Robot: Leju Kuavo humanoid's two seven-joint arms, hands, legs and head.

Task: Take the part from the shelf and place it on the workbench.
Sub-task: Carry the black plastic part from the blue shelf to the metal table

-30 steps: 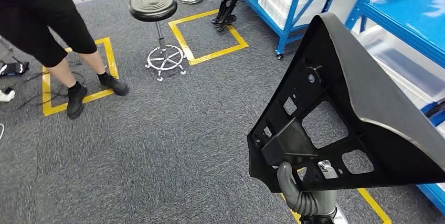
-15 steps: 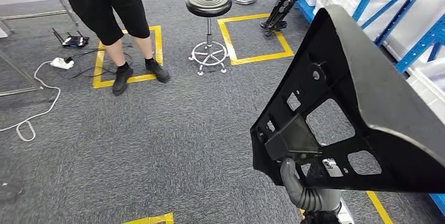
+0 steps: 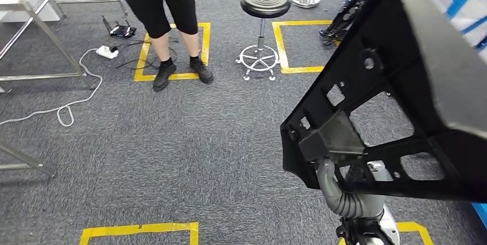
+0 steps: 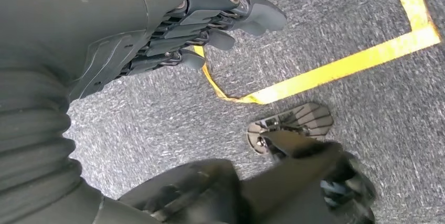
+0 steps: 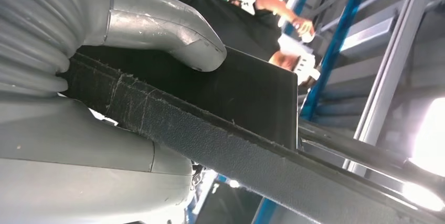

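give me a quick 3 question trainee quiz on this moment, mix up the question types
1. True or false: the right hand grips the black part.
2. The left hand is: A) holding a tool, B) holding nothing, with its fingers over the carpet, C) resting on the stool.
3. Fill in: the person stands at a square of ______ floor tape.

Key: 1 true; 2 B; 3 yellow.
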